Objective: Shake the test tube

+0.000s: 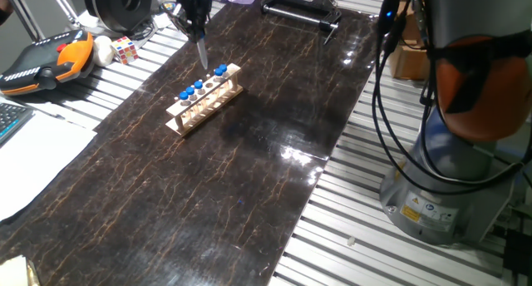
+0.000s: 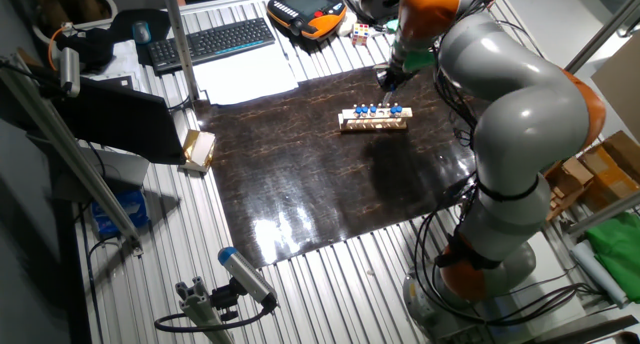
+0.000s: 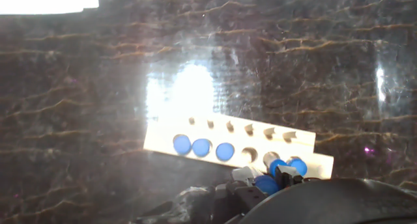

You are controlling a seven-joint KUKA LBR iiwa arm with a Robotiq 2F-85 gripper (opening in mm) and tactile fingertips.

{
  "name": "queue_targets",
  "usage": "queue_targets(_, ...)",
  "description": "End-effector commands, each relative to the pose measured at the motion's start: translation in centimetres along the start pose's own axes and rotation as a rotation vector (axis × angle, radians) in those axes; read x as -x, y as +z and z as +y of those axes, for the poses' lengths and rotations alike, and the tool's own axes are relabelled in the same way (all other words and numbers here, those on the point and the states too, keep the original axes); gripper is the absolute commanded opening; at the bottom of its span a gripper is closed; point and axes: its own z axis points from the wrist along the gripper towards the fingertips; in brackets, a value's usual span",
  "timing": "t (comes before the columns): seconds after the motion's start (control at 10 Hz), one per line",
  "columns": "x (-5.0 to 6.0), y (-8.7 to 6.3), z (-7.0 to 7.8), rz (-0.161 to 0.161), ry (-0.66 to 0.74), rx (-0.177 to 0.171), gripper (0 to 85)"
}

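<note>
The gripper (image 1: pixel 200 30) hangs above the far end of the light wooden rack (image 1: pixel 204 99), and it has a test tube (image 1: pixel 202 51) pinched between its fingers, lifted clear of the rack. In one fixed view the tube points down from the fingertips, slightly tilted, its lower end just above the blue caps below. In the hand view the held tube's bright blue cap (image 3: pixel 266 184) sits right at the fingers (image 3: pixel 242 175), close to the lens.

The rack stands on the dark marbled mat (image 1: pixel 249 170), nearer the mat's far edge than its near one, lying at a slant to the mat's long sides. From the hand view I count 5 capped tubes standing in it: 3 in a row at one end (image 3: pixel 201 147) and 2 at the other (image 3: pixel 288 165), with 1 open hole (image 3: pixel 249 154) between them. A row of upright pegs runs along the rack's other rail.

Beyond the mat, on the slatted metal table (image 1: pixel 349 236), an orange and black teach pendant (image 1: pixel 48 60) lies near a Rubik's cube (image 1: pixel 125 49). In the other fixed view a black keyboard (image 2: pixel 210 42) and white paper sheets (image 2: pixel 245 76) sit past the mat's far corner. The arm's grey and orange links (image 2: pixel 510 114) arch over the mat's right edge.
</note>
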Motion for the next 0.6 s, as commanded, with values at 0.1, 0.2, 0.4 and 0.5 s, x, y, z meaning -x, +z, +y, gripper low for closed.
queue_targets(0.1,0.5,0.9,-0.3,-0.005,-0.009,-0.016,1.7)
queue_targets(0.2,0.7,1.5,-0.5,-0.009,-0.010,-0.016,1.3)
queue_targets(0.4,1.1,2.8,-0.6,-0.020,-0.019,-0.012,1.0)
queue_targets(0.5,1.2,3.5,-0.7,-0.021,-0.028,-0.008,0.7)
